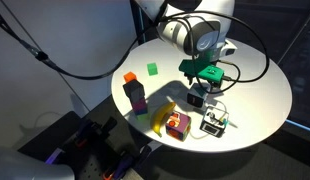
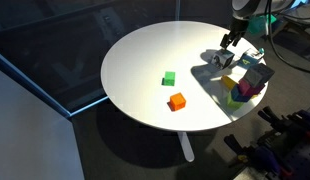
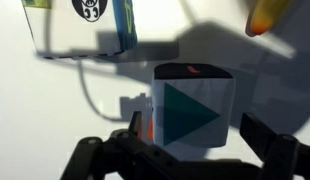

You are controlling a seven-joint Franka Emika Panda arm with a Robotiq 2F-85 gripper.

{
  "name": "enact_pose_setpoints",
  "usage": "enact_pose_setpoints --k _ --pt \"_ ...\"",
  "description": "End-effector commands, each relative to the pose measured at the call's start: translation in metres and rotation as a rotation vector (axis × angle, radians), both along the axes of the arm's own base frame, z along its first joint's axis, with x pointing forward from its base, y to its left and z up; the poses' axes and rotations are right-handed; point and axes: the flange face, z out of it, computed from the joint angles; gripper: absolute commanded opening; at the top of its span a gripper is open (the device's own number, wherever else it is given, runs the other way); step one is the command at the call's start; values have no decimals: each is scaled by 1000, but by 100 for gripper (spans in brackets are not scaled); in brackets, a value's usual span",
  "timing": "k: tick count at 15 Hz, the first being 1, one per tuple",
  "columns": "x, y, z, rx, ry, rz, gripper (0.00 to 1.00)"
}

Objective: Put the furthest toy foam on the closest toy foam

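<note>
A green foam cube (image 1: 152, 69) (image 2: 169, 78) and an orange foam cube (image 1: 129, 77) (image 2: 176, 101) lie apart on the round white table (image 1: 255, 90) (image 2: 135, 60). My gripper (image 1: 200, 90) (image 2: 227, 55) is far from both, low over the other side of the table. In the wrist view the gripper (image 3: 200, 130) is open, and its fingers straddle a white box with a dark green triangle (image 3: 190, 105) without closing on it. Neither foam cube shows in the wrist view.
A purple block (image 1: 138, 97), a yellow piece (image 1: 163, 113), a multicoloured cube (image 1: 176, 125) and a small cube with pictures on it cluster near the table edge by the gripper. A carton with a blue side (image 3: 90, 25) stands just beyond the white box.
</note>
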Motion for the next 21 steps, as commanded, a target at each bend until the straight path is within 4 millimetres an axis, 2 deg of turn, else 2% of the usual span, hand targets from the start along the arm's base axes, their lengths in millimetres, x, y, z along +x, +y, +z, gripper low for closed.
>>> enact_pose_setpoints --k 1,21 --pt "8 -4 -2 7 -27 3 100" --pt "8 -4 -25 5 -45 -2 100"
